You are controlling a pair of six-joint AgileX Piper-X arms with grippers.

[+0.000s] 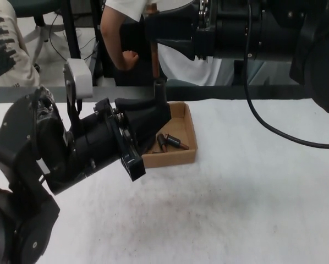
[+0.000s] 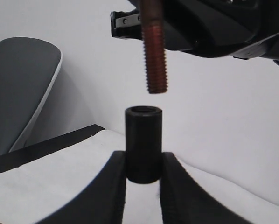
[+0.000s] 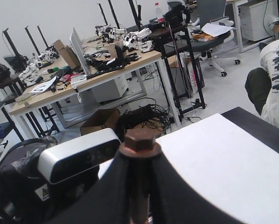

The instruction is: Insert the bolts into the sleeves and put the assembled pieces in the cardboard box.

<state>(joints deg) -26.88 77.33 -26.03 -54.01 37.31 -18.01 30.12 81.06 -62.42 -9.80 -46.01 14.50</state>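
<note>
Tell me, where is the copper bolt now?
Left wrist view: the bolt hangs just above the black sleeve, not touching, held by the right fingers.

Upright black sleeve [image 2: 143,142] just below threaded copper bolt [image 2: 153,51], apart; 3 dark pieces [image 1: 173,142] inside cardboard box [image 1: 190,125]

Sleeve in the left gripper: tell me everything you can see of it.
The sleeve is a short, matte black cylinder, seemingly metal, with an open bore at its top end. It stands upright, clamped at its lower half between the left gripper's two fingers. The right gripper holds a copper-coloured threaded bolt just above the bore, tip pointing down, with a clear gap between them. Nothing else touches the sleeve.
</note>
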